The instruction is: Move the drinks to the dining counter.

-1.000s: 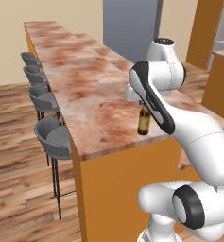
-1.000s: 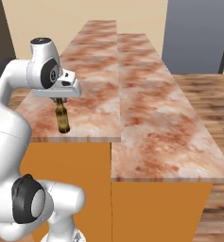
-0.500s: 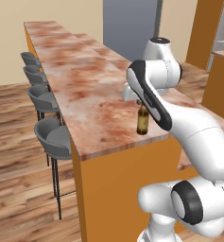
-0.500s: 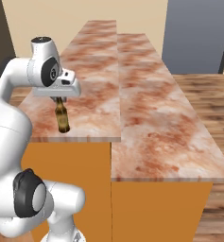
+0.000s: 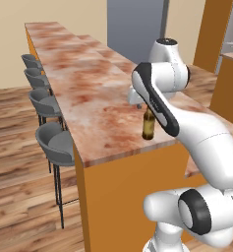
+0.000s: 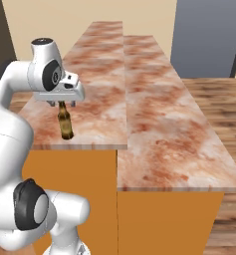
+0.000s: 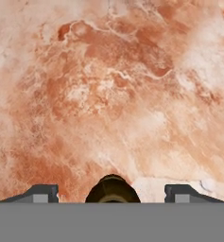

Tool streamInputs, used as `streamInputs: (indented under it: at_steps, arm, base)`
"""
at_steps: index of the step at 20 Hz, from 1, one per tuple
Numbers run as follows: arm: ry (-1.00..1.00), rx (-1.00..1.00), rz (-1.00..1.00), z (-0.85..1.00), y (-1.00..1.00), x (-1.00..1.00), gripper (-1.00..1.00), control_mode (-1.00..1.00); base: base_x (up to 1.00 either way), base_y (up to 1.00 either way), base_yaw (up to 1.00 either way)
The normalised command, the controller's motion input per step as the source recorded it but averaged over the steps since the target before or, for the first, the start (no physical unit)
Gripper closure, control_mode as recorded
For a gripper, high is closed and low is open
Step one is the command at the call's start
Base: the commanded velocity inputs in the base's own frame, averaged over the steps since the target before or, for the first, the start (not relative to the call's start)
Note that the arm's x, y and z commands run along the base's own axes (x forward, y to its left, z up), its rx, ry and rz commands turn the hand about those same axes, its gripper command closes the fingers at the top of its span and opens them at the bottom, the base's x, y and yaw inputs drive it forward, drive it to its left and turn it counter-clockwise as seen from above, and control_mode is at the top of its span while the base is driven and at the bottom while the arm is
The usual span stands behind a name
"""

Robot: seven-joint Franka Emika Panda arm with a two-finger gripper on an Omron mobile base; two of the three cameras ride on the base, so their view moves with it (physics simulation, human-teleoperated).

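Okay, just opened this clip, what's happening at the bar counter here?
The white arm has a small brown beer bottle standing upright on the dining counter, near its end and the edge on the robot's side. The tool sits directly over the bottle's neck with its fingers spread to either side of the cap, clear of it, so the bottle stands on its own. Grey bar stools line the counter's left side.

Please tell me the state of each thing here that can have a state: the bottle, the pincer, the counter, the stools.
Beer bottle: upright on the counter near its edge, not held.
Pincer: open, fingers on either side of the bottle neck with gaps.
Dining counter: carries the bottle.
Stools: unoccupied, in a row along the counter.
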Motion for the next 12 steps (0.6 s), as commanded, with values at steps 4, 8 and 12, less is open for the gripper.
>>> streamInputs:
  at_steps: [4,8,12]
  arm:
    - [-0.02,0.0,0.0,0.0,0.0,0.0,-1.0,-1.0]
    - [0.0,0.0,0.0,0.36,0.0,-0.12,-1.0,-1.0]
    - [0.0,0.0,0.0,0.41,0.0,0.0,-1.0,-1.0]
  base:
    - [0.0,0.0,0.0]
    - [0.0,0.0,0.0]
    - [0.0,0.0,0.0]
